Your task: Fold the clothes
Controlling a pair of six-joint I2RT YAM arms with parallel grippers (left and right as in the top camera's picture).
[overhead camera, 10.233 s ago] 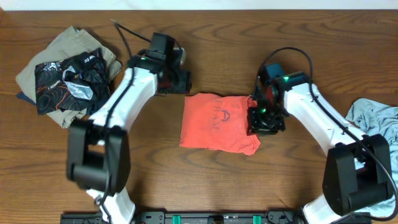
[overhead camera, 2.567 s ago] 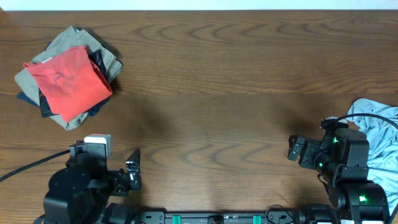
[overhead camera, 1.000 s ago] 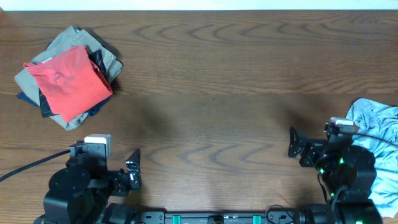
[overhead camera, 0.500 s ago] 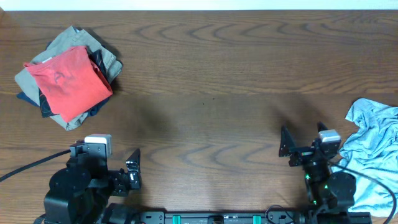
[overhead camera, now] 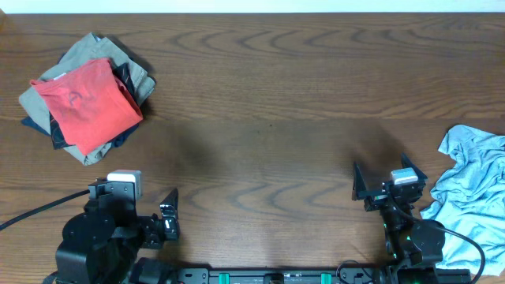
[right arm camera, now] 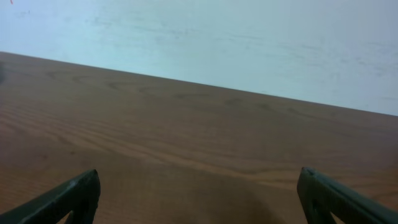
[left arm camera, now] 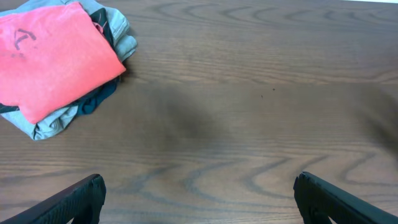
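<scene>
A folded red shirt (overhead camera: 87, 102) (left arm camera: 53, 56) lies on top of a pile of folded clothes (overhead camera: 79, 51) at the far left of the table. A crumpled light blue garment (overhead camera: 473, 201) lies at the right edge. My left gripper (overhead camera: 162, 217) (left arm camera: 199, 202) is drawn back at the front left, open, with only bare wood between its fingers. My right gripper (overhead camera: 385, 180) (right arm camera: 199, 199) sits near the front edge, just left of the blue garment. It is open and empty, and faces across the table towards the wall.
The wooden table (overhead camera: 268, 118) runs wide between the pile and the blue garment. A pale wall (right arm camera: 217, 37) rises behind the far edge. A black cable (overhead camera: 39, 213) trails left from the left arm's wrist.
The right arm has risen and shifted a little right, its fingers now pointing away from me. The left arm has drawn back to the front left, and the red shirt has moved onto the pile.
</scene>
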